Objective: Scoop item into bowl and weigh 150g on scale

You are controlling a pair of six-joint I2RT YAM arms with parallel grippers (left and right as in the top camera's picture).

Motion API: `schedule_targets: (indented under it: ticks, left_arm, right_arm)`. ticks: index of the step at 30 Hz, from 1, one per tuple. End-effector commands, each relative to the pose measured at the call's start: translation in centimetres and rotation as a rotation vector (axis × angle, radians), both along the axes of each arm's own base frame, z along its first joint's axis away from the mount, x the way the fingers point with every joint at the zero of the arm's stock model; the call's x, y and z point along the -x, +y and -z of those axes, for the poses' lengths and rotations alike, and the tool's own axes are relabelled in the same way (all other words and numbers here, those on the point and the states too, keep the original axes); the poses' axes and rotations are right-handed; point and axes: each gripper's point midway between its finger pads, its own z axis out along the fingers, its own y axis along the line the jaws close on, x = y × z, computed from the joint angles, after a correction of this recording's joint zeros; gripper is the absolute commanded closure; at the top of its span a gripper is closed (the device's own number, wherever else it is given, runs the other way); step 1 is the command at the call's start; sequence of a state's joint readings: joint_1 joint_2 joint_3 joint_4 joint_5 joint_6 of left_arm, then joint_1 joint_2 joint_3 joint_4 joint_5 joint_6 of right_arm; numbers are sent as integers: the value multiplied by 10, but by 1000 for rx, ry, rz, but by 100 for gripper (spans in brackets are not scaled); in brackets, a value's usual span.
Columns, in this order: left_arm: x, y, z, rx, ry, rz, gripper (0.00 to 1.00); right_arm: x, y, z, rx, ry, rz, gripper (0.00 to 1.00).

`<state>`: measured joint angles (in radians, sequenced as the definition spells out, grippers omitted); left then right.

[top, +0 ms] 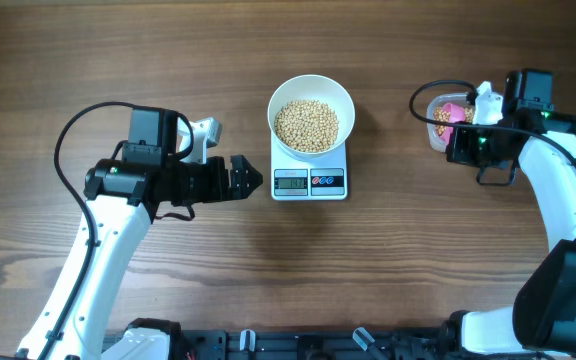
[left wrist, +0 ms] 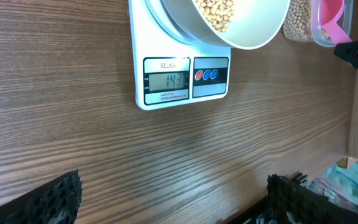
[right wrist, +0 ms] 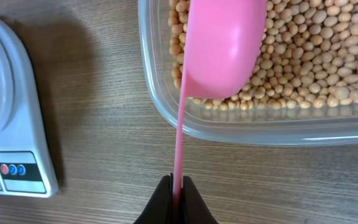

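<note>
Overhead view has the small white square digital scale (top: pixel 309 183) at the middle of the brown wooden worktop (top: pixel 388 280). The round white bowl (top: pixel 273 112) stands on it, about as wide as the scale, and holds the small beige round beans (top: pixel 306 124). In the left wrist view the bowl's rim overhangs toward the front edge but leaves the display uncovered, and the display reads 143.

The left fingers (left wrist: pixel 42 202) are spread wide open and hold nothing. They point at the scale's left edge, near it but apart, with a strip of bare wood between.

To the right, well apart from the scale, sits the clear rounded plastic tub (right wrist: pixel 166 118) with more beans. The right fingers (right wrist: pixel 163 202) are closed on the thin handle of the small pink plastic scoop (right wrist: pixel 225 50). The handle crosses the tub's near wall, and the scoop's cup hangs over the beans by the corner nearest the scale. Bare wood lies between tub and scale, and broadly on the robot's side of the scale.
</note>
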<state>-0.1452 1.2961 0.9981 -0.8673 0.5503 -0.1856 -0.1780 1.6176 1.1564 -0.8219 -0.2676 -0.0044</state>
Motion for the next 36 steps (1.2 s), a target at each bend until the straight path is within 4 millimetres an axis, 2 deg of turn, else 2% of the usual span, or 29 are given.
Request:
schedule_targets:
  ticks: [1,11,17,24,31,36]
  left_arm:
    - [-4,-3,-9,16,-24,7,0]
    - [-4,-4,-9,16,-24,7,0]
    - [-4,-4,-9,16,-24,7,0]
    - [-4,-4,-9,16,-24,7,0]
    - [-4,-3,-10,16,-24,7,0]
    - [-4,-4,-9,16,-24,7,0]
  right_arm:
    - [-4,7,0,-67,10,46,96]
    - [-4,15,-3,-135,7,55,96]
    - [-4,-1,-4,-151,7,121,96]
    - [-9,-12,-18,-313,-49,172,96]
    - [-2,-30,-20,-352,-45,234,96]
    - [-2,-31,-28,-413,-84,205,96]
